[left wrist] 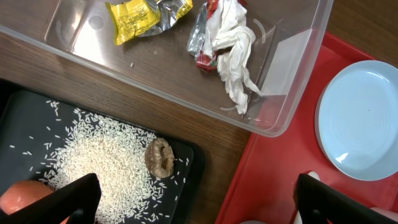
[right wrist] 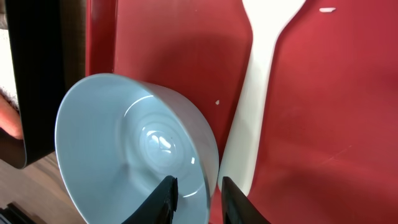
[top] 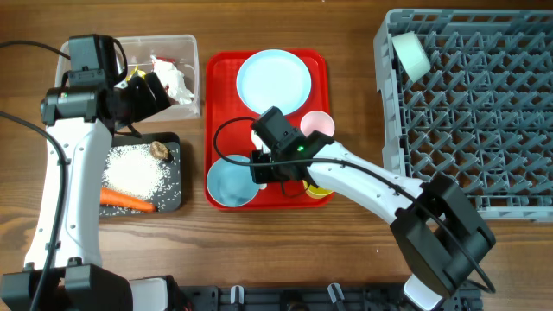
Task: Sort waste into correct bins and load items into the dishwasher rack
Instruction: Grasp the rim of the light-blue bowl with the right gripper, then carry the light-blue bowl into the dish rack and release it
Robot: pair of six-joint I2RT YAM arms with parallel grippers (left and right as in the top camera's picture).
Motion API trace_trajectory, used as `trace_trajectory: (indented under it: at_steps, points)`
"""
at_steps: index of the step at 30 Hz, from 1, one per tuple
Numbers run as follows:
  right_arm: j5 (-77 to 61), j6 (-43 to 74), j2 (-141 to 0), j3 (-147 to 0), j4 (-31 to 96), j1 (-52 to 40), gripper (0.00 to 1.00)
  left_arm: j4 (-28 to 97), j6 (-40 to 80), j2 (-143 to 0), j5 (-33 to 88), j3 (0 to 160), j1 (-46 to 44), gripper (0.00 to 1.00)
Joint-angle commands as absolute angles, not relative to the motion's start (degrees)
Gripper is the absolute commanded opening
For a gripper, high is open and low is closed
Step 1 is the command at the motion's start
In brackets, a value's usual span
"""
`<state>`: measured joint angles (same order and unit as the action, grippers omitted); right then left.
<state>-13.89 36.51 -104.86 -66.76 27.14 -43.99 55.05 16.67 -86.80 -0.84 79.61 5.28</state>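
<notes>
While the right gripper [right wrist: 198,198] stands astride the rim of one light blue bowl [right wrist: 124,149], one finger inside it and one outside, the fingers stay a little apart; whether they press the wall cannot be told. Just beside the outer finger lies the single white spoon [right wrist: 249,124] on the red tray [right wrist: 323,124]. That tray also holds one light blue plate [top: 274,82], one pink cup [top: 316,123] and one yellow cup [top: 318,190], the last partly under the arm. A second bowl [top: 411,53] lies tilted in a corner of the grey rack [top: 484,130], well apart from those fingers.

The left gripper [left wrist: 198,186] hangs with its fingers spread wide. Ahead of them, the clear tub [left wrist: 292,106] contains two wrappers, one yellow [left wrist: 140,15] and one red-white [left wrist: 230,43]. By its one finger, the black tray [left wrist: 31,118] carries white rice [left wrist: 106,162], one brown lump [left wrist: 160,157] and one carrot [top: 127,200].
</notes>
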Motion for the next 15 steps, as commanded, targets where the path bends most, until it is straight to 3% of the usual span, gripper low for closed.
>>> trace_trajectory:
  at_steps: [1, 4, 11, 15]
  points:
    - [-14.96, 37.67, -106.32, -66.3, 26.76, -43.09, 0.23, 54.92, 17.15, -86.8, -1.37, 80.2, 5.48, 1.0]
    - [-15.07, 37.76, -106.5, -66.3, 26.68, -43.05, 0.09, 54.92, 17.15, -86.8, -1.37, 80.2, 5.48, 1.0]
    - [-16.88, 38.19, -107.57, -66.3, 25.02, -43.05, 0.09, 54.92, 17.17, -86.8, -1.37, 80.2, 5.48, 1.0]
    - [-18.55, 39.13, -109.27, -66.41, 23.79, -43.03, 0.15, 54.92, 17.15, -86.8, -1.37, 80.2, 5.48, 1.0]
